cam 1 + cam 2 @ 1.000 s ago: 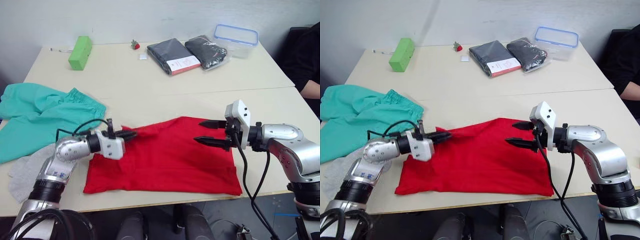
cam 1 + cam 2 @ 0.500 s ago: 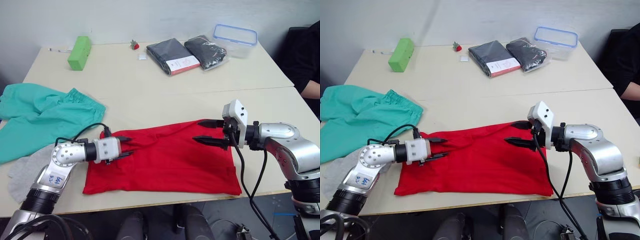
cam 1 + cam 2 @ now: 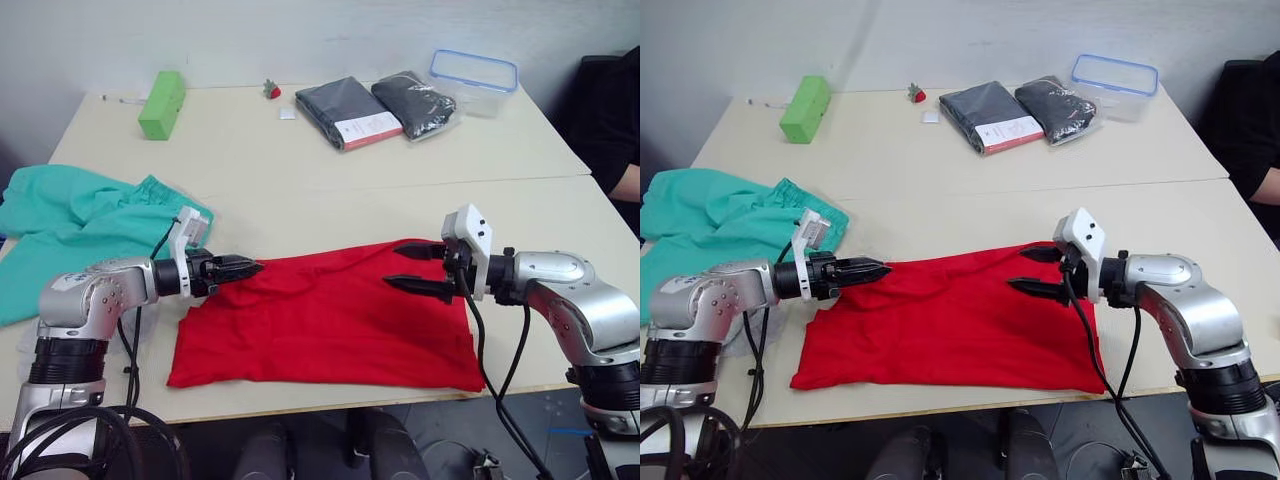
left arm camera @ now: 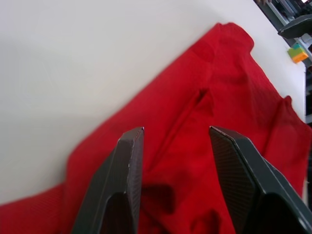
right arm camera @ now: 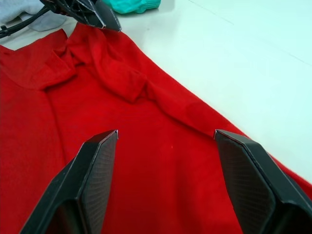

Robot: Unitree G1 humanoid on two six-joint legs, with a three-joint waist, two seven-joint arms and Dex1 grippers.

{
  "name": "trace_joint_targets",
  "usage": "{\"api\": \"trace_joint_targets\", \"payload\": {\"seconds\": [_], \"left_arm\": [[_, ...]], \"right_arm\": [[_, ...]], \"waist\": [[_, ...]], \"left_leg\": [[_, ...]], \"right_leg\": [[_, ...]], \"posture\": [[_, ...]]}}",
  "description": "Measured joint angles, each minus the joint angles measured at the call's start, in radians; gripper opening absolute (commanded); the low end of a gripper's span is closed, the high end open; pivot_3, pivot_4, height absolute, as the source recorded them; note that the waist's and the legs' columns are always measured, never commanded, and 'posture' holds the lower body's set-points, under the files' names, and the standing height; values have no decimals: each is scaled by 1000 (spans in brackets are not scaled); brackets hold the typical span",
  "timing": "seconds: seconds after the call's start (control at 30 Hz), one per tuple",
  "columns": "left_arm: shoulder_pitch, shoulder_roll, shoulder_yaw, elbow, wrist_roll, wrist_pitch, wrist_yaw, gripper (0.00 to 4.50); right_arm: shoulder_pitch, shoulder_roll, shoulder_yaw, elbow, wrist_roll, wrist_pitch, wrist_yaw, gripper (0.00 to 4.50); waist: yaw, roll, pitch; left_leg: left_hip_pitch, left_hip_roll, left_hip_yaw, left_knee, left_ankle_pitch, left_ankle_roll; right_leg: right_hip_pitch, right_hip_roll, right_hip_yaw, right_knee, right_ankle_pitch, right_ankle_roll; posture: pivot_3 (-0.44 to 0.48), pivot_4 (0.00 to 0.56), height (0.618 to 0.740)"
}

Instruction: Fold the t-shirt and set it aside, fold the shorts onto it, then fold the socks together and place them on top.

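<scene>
The red t-shirt [image 3: 325,320] lies spread across the table's near side, with rumpled folds along its far left edge. My left gripper [image 3: 250,267] hovers low at that far left edge, open, with red cloth under its fingers [image 4: 129,161] and nothing pinched. My right gripper [image 3: 398,266] is open above the shirt's far right part, both fingers [image 5: 92,180] clear of the cloth. The teal shorts [image 3: 85,235] lie crumpled at the left. A bit of a grey sock [image 5: 22,7] shows beside the shorts, behind my left arm.
At the back stand a green block [image 3: 161,104], a small red thing [image 3: 271,90], two dark packaged garments [image 3: 345,112] and a clear box with a blue rim [image 3: 474,70]. A person's arm [image 3: 625,182] is at the right edge.
My left arm has swung out to the left, and its gripper went from over the shirt's left part back to the far left edge. The right gripper has hardly moved.
</scene>
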Motion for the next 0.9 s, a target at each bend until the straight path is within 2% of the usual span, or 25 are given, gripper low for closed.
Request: {"api": "trace_joint_targets", "payload": {"seconds": [0.17,0.37,0.67,0.9], "left_arm": [[-17,19,-23,-1,-4,74,-16,2228],[-19,48,-61,4,25,85,-21,2228],[-155,51,-6,166,43,108,9,2228],[-163,62,-28,186,39,184,-34,2228]], "right_arm": [[0,0,0,-10,2,0,-7,3197],[2,0,-1,-18,7,2,-16,3197],[6,2,-1,-30,14,3,-23,3197],[15,2,-1,-39,26,4,-23,3197]], "waist": [[-2,0,0],[0,0,0],[1,0,0],[0,0,0]], "left_leg": [[1,0,0,0,0,-1],[1,0,0,0,0,-1],[0,0,0,0,0,-1],[0,0,1,0,0,-1]], "right_leg": [[0,0,1,0,0,0],[0,0,1,0,0,0],[0,0,1,0,0,0],[0,0,1,0,0,0]], "posture": [[0,150,740],[0,150,740],[0,150,740],[0,150,740]]}}
